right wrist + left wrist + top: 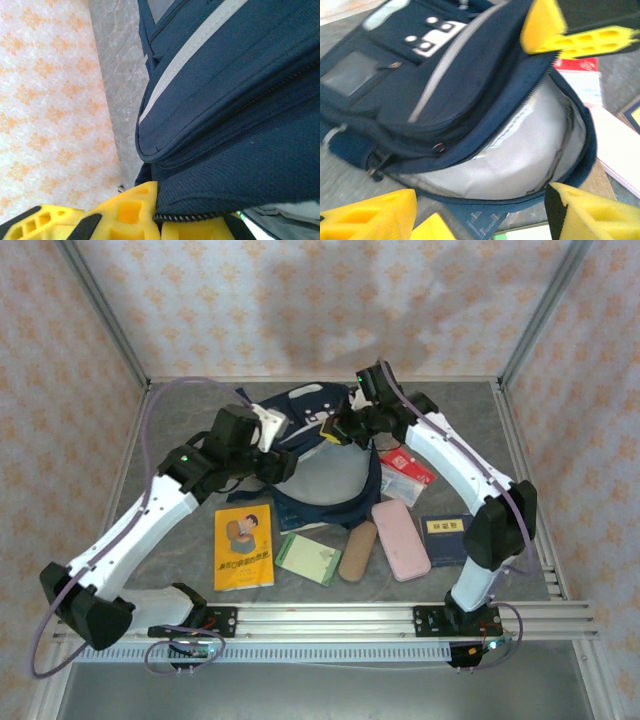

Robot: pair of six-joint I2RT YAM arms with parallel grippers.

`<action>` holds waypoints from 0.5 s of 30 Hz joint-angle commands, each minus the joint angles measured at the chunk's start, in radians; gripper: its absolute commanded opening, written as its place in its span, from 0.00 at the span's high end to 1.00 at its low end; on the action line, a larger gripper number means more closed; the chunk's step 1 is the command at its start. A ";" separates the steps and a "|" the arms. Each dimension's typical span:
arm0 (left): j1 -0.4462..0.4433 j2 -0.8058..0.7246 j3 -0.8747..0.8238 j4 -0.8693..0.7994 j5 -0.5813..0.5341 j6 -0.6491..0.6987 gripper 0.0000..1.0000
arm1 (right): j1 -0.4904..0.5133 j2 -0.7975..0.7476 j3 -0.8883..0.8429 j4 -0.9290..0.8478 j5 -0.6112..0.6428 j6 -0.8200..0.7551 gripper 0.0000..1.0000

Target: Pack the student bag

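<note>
1. Walls (330, 300) papered in a pale pattern with orange floral motifs close in the back and both sides. Slanting aluminium posts (105, 310) stand at the corners, and the floor of the cell is a mottled grey tabletop (480, 425).
2. The large navy-blue fabric student bag (305, 405) lies at the middle back of the table. Its zipped mouth gapes toward the near edge, and its light grey lining (520, 155) shows.
3. Nearer than the bag's mouth lies a loose row: a yellow paperback book (243, 547), a green notepad (308, 557), a tan oblong case (358, 550), a pink oblong case (400, 538) and a navy booklet (445, 538). A red-and-white packet (407, 475) lies just right of the mouth.
4. The left arm reaches diagonally from the near-left corner. Its left gripper (480, 215) hovers over the open mouth, yellow fingers (585, 210) spread wide and holding nothing.
5. The right arm rises from the near-right base, bends at the elbow and stretches back-left. Its right gripper (157, 220) is pinched closed on the bag's zippered rim.
6. The tabletop is bare along the left side and in the back-right corner. The row of things crowds the strip between the bag and the aluminium rail (330, 615) at the near edge, and the book lies just beside the left forearm.
</note>
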 commanded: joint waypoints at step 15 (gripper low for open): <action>-0.006 0.391 0.246 0.143 0.002 0.288 0.56 | -0.016 -0.068 -0.013 0.131 -0.056 0.114 1.00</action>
